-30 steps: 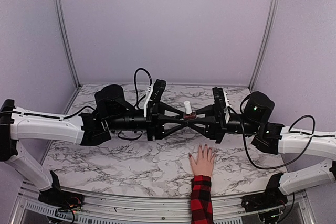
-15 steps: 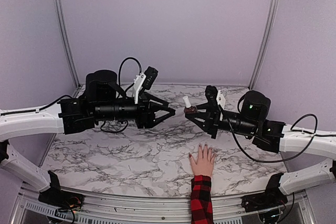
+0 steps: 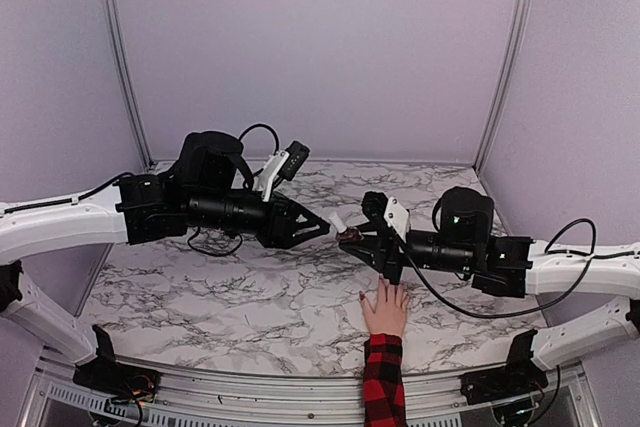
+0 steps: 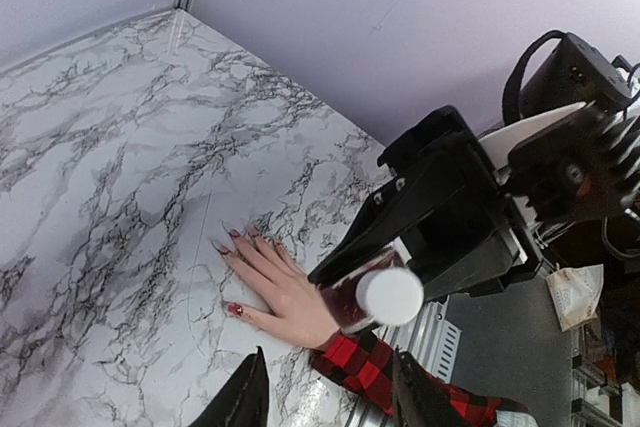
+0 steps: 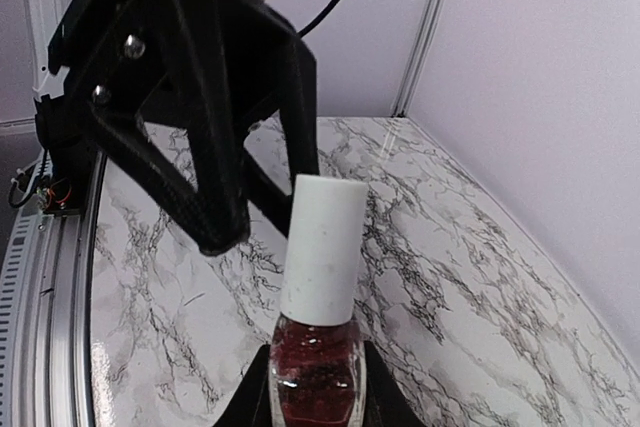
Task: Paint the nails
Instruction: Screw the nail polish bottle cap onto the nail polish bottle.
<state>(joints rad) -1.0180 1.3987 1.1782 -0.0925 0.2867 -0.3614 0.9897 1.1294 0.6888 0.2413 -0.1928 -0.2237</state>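
Clamping white-capped dark-red glass bottle [image 5: 318, 292] in right gripper [image 3: 351, 239] above pale hand [image 3: 385, 308], cap [image 4: 390, 295] toward spread left gripper [image 3: 319, 228] for unscrewing

Both arms are built alike: the left arm [image 3: 60, 229] and the right arm [image 3: 590, 272] have long, smooth white shells linked by chunky black joint housings. Beyond the white links, the forearms and wrists are matt black and tubular. A small green light [image 3: 457, 218] glows on the right arm's rounded black motor housing. Thin black cables [image 3: 252, 131] run out of the left wrist, and another runs along the right arm. A white bracket [image 3: 270, 173] with a black camera block sits on each wrist. The left gripper [image 3: 322, 229] has black, open-framed triangular fingers fixed with silver screws [image 5: 132, 45]; the right gripper [image 3: 351, 239] is black too. Black bases [image 3: 108, 375] anchor both arms at the near edge.
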